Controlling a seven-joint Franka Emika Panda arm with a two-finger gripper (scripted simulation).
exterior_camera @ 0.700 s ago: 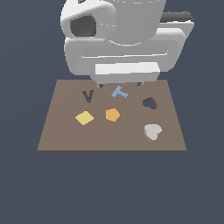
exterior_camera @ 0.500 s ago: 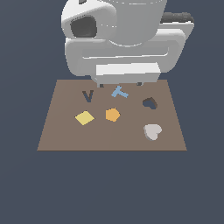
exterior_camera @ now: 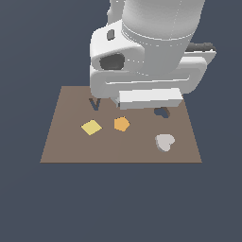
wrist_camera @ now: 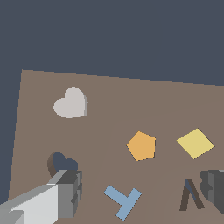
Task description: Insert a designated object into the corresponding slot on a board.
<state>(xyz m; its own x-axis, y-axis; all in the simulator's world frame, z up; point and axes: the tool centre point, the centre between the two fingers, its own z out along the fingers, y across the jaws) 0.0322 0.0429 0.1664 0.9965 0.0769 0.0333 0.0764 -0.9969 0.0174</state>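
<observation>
Brown board lies flat under the arm, and the pale grey heart sits on it, untouched, towards the exterior view's right and on the side nearer that camera. Its matching dark heart slot is just beyond it, half hidden under the big white arm in the exterior view but plain enough from the wrist.

The gripper hangs above the far part of the board with its two fingers well apart and nothing between them. One finger shows right over the slot's edge, the other at the opposite side near the dark V cutout.

What worries me is aim. The gripper looks centred nearer the blue T piece than the heart, so a straight drop from here would close on the wrong piece or on bare board. To my eye it has to shift across to the heart before going down. The heart is thin and flat, so I'd guess the fingers could skid off its rounded lobes or push it along the board instead of lifting it. It also needs to be turned to match the slot, or it may jam on the rim.

Other bits around: an orange pentagon and a yellow diamond, both well apart from the heart. Nothing lies between heart and slot, so that short path looks free.
</observation>
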